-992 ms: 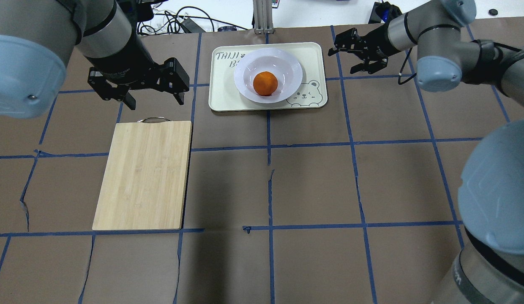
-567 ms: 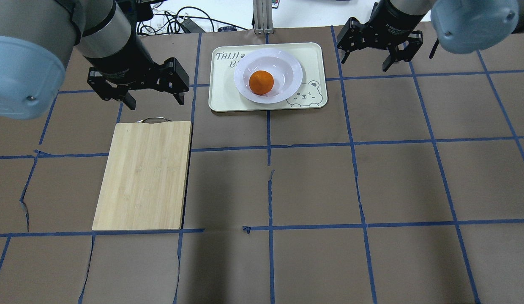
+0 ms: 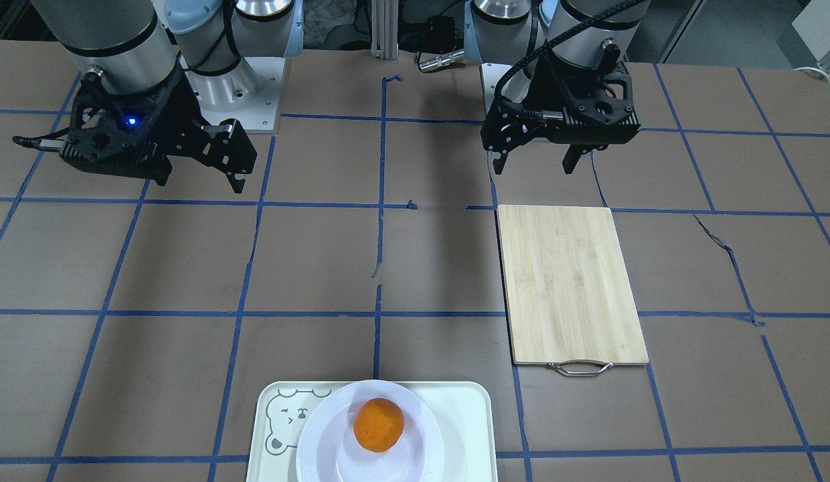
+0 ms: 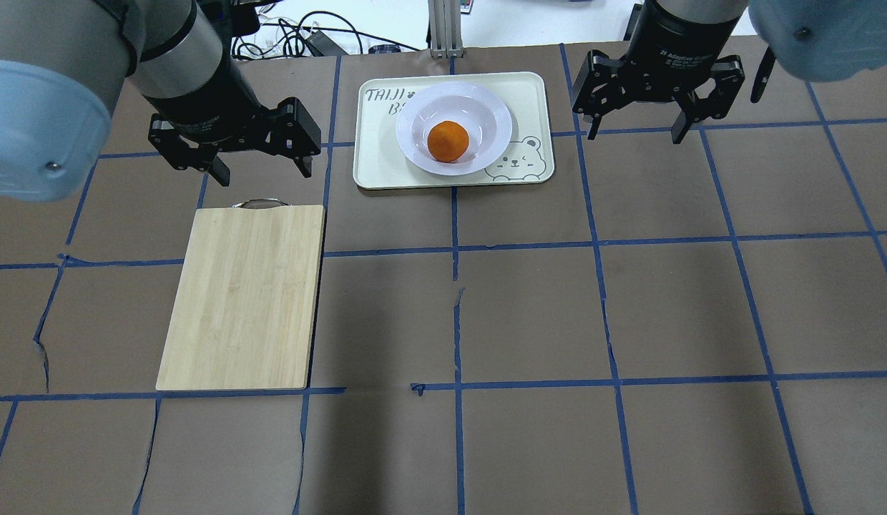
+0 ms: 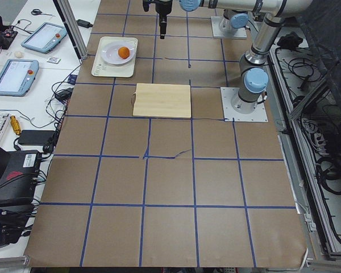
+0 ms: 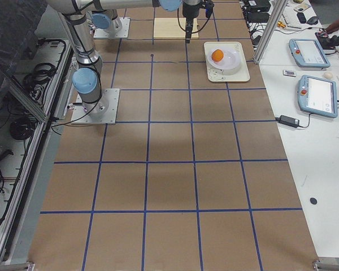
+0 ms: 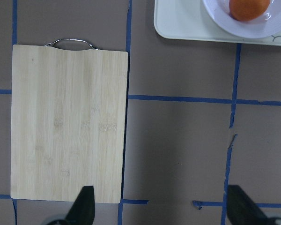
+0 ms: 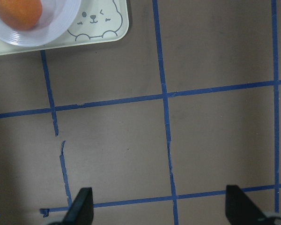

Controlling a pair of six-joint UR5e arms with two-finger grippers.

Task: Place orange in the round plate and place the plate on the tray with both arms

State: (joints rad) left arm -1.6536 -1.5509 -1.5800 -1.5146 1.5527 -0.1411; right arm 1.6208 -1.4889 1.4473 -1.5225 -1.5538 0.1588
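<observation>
The orange (image 4: pixel 447 141) (image 3: pixel 379 424) lies in the sunken centre of the round white plate (image 4: pixel 498 134) (image 3: pixel 314 443). That plate stands on the pale tray (image 4: pixel 375 159) (image 3: pixel 470 415) with the bear face, at the table's far middle. My left gripper (image 4: pixel 263 174) (image 3: pixel 532 167) hangs open to the left of the tray, over the bare table above the cutting board's handle. Open too, my right gripper (image 4: pixel 635 136) (image 3: pixel 201 182) hangs to the right of the tray. Neither holds anything. Both wrist views catch the orange (image 7: pixel 248 7) (image 8: pixel 18 11) at their top edge.
A bamboo cutting board (image 4: pixel 243 297) (image 3: pixel 572 284) with a metal handle (image 4: pixel 261 203) lies left of centre. Brown paper with blue tape lines covers the table. Cables and a metal post (image 4: pixel 443 28) sit beyond the far edge.
The right arm has swung round: its gripper, earlier lying sideways by the tray's right edge, now points down and stands a little further right and nearer. The left arm has not moved.
</observation>
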